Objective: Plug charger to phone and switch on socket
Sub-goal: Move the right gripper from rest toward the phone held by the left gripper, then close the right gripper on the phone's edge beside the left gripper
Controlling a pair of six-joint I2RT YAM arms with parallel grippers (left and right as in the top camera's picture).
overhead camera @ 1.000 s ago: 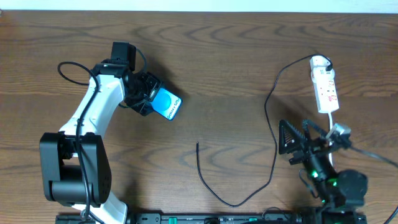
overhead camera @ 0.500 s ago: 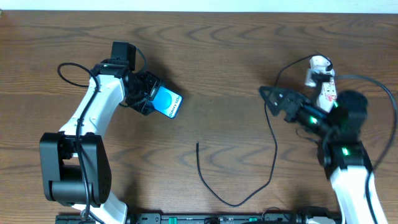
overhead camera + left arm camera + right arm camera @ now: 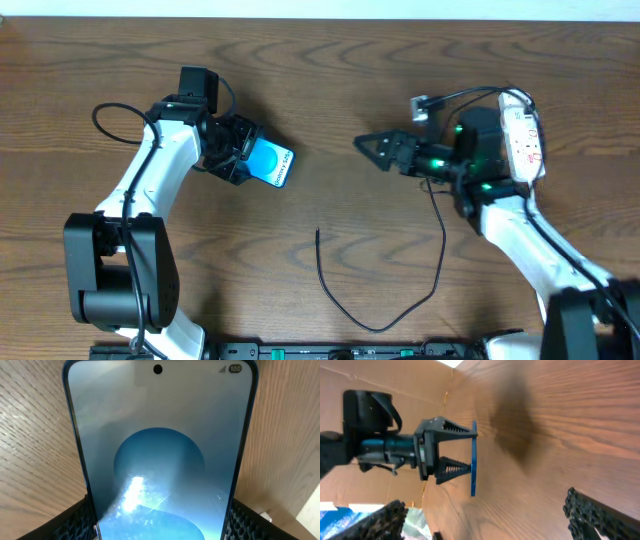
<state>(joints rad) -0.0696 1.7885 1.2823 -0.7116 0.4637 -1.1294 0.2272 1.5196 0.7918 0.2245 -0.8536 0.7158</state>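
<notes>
- Left gripper (image 3: 250,160): the jaws are closed partway on the phone (image 3: 272,166), one finger against each long edge. In the left wrist view we see both ribbed fingers (image 3: 75,522) flanking the glass.
- Phone: it sits between the left jaws with its blue screen turned toward that wrist's camera. The end with the camera hole projects to one side of the fingertips. From the right wrist it appears edge-on, as a thin blue line between the two left fingers. We cannot tell whether its free end touches the table (image 3: 330,80).
- Right gripper (image 3: 368,150): the jaws stand wide apart with nothing between them, and the right wrist view shows only bare wood in the gap. The fingertips point toward the left gripper, well apart from the phone.
- Charger (image 3: 440,250): the thin black cable lies on the table. It passes under the right arm behind the jaws, then curves in a loop to its plug tip (image 3: 318,233). The tip lies well apart from both pairs of jaws, roughly between them and nearer the arm bases.
- Socket (image 3: 522,135): the white strip lies behind the right gripper, on the wrist side opposite the fingertips, and apart from the jaws.
</notes>
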